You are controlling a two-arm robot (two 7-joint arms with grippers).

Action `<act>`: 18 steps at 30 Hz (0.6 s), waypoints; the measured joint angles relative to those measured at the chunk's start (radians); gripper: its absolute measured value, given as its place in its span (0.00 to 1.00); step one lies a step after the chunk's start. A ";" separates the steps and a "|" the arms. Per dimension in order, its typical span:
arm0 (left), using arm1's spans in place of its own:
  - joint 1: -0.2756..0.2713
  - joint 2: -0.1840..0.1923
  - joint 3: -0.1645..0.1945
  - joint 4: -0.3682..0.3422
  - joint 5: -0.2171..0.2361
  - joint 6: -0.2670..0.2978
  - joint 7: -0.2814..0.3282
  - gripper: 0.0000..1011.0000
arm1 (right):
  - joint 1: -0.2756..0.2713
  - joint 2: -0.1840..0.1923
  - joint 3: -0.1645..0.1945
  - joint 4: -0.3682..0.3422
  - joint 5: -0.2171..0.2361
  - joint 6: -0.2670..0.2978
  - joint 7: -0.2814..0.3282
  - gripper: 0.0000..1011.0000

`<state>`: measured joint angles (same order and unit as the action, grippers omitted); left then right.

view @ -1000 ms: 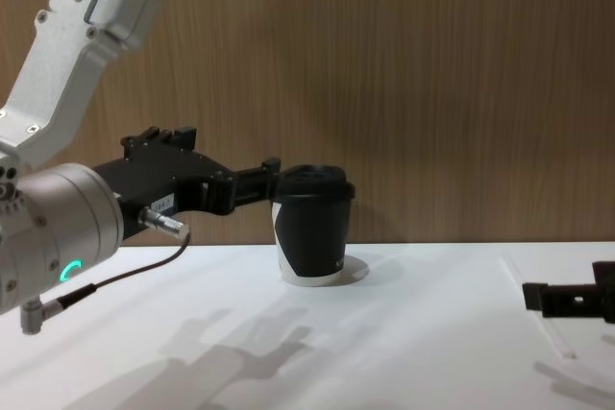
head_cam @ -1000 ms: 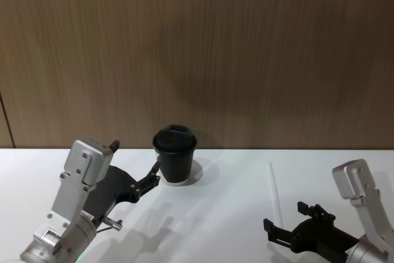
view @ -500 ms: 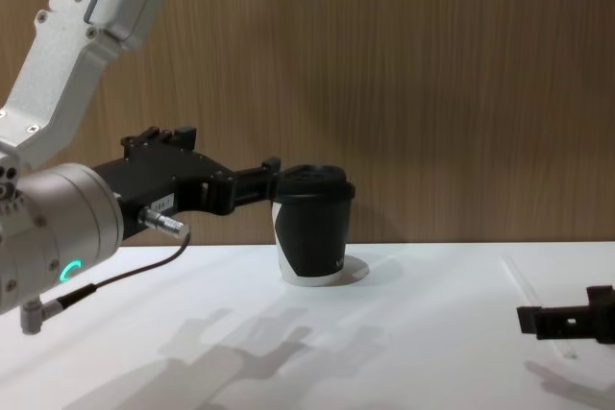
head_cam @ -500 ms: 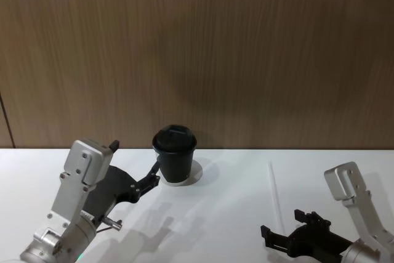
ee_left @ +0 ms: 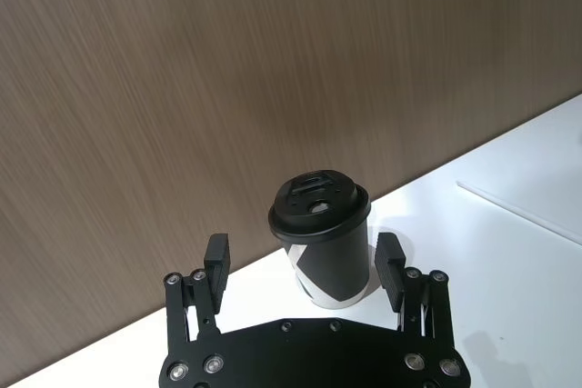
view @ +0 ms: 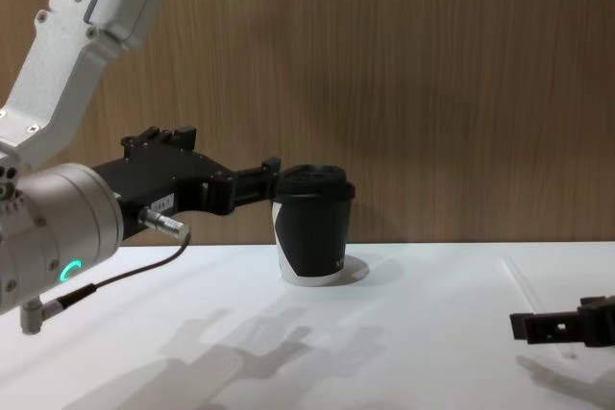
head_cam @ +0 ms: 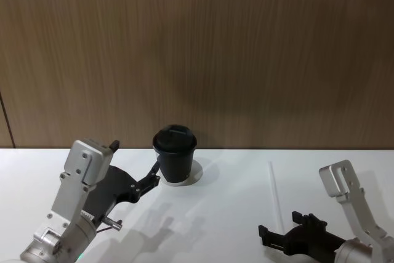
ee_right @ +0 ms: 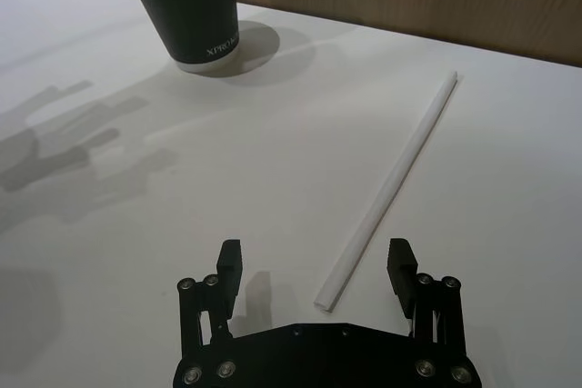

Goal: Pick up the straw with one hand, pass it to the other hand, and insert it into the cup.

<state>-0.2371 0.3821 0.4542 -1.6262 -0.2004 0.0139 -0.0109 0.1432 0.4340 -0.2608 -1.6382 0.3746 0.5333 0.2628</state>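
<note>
Only writing you can read here is on the cup [ee_right: 191,15]: white letters low on the black side, starting "XPRE", and the rest curves off out of reach. No other labels anywhere, except a small white one on your left gripper.

Count-wise it's simple: one cup, one straw [ee_right: 391,184], two grippers, two fingers each.

The cup is a black paper one with a white wedge, a white base and a black lid. It stands upright toward the back of the white worktop [head_cam: 221,214], near the wood-panelled wall [head_cam: 246,47].

Your left gripper [ee_left: 303,261] is up at lid height just to the cup's left, fingers spread wide and pointing at it, holding nothing. From the wrist view the cup sits framed between the two fingertips, but I can't tell if it's really inside the gap or just beyond it. That arm has the silver wrist with a green ring [view: 65,271] glowing and a black cable [view: 115,280] hanging off it.

The straw lies flat on the worktop, off to the cup's right and well apart from it, running front to back.

Your right gripper [ee_right: 315,256] is low over the worktop at the straw's near end, fingers wide open and empty, with that end lying between them.
</note>
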 joint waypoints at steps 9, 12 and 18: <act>0.000 0.000 0.000 0.000 0.000 0.000 0.000 0.99 | 0.014 -0.013 -0.004 0.018 0.001 0.021 -0.008 0.99; 0.000 0.000 0.000 0.000 0.000 0.000 0.000 0.99 | 0.019 -0.016 -0.005 0.022 0.000 0.027 -0.009 0.99; 0.000 0.000 0.000 0.000 0.000 0.000 0.000 0.99 | 0.027 -0.023 -0.005 0.030 -0.004 0.038 -0.011 0.99</act>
<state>-0.2372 0.3821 0.4542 -1.6262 -0.2004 0.0139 -0.0109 0.1697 0.4114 -0.2661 -1.6081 0.3711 0.5718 0.2514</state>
